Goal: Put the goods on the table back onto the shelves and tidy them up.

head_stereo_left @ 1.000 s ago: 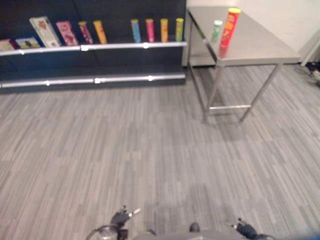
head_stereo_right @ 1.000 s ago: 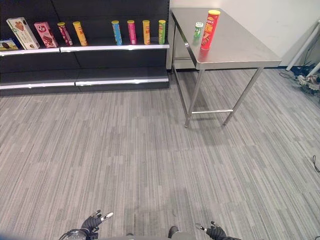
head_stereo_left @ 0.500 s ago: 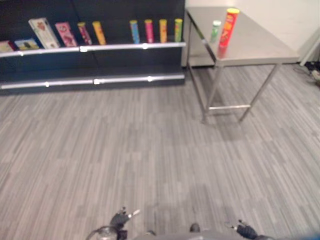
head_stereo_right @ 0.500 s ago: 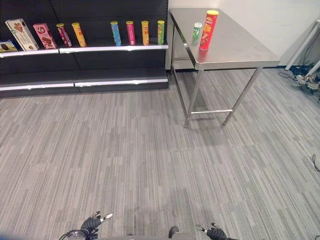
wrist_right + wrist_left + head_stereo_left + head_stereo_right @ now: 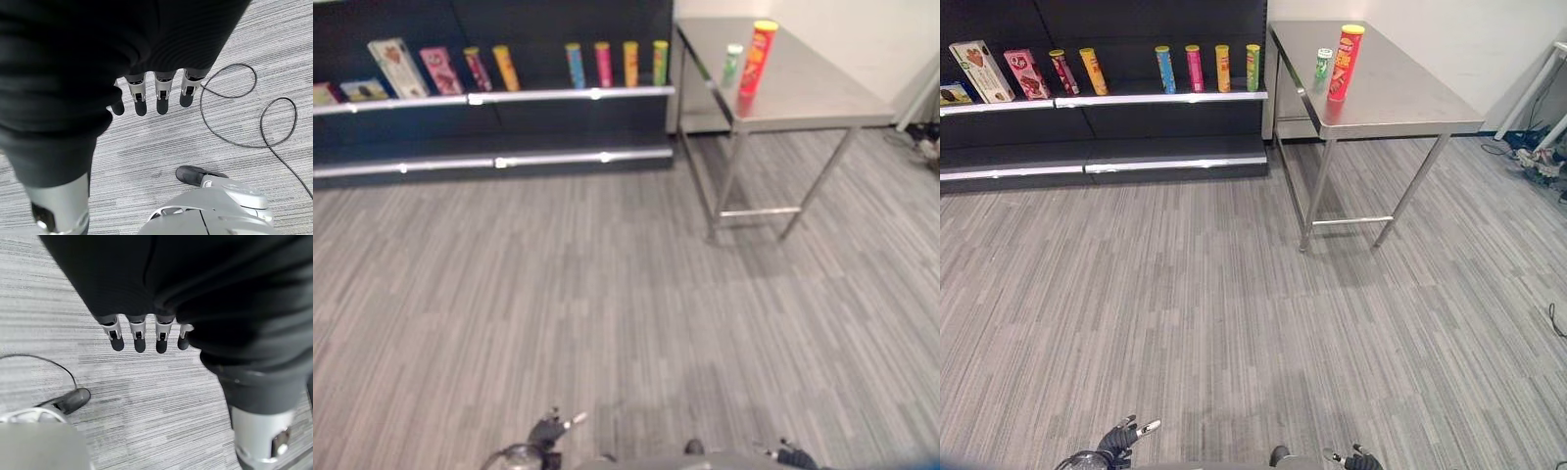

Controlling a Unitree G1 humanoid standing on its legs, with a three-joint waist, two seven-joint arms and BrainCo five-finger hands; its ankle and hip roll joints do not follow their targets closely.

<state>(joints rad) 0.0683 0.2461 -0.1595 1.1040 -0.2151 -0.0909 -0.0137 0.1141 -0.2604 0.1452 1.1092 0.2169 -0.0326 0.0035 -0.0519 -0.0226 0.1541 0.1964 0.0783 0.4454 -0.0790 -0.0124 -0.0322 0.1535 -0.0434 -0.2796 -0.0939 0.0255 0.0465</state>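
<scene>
A tall red tube (image 5: 1345,63) and a small green can (image 5: 1323,63) stand on the steel table (image 5: 1400,93), light, rigid and likely slick, best grasped mid-body, while the left hand (image 5: 139,333) and right hand (image 5: 156,98) hang empty, fingers straight.

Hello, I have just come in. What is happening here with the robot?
Nothing is being handled at this moment. The robot stands on the grey floor, far from the steel table, where a tall red can and a small green can stand upright, not yet put back. The dark shelves beside it hold more cans and boxes. The left hand and right hand hang open and empty.
</scene>
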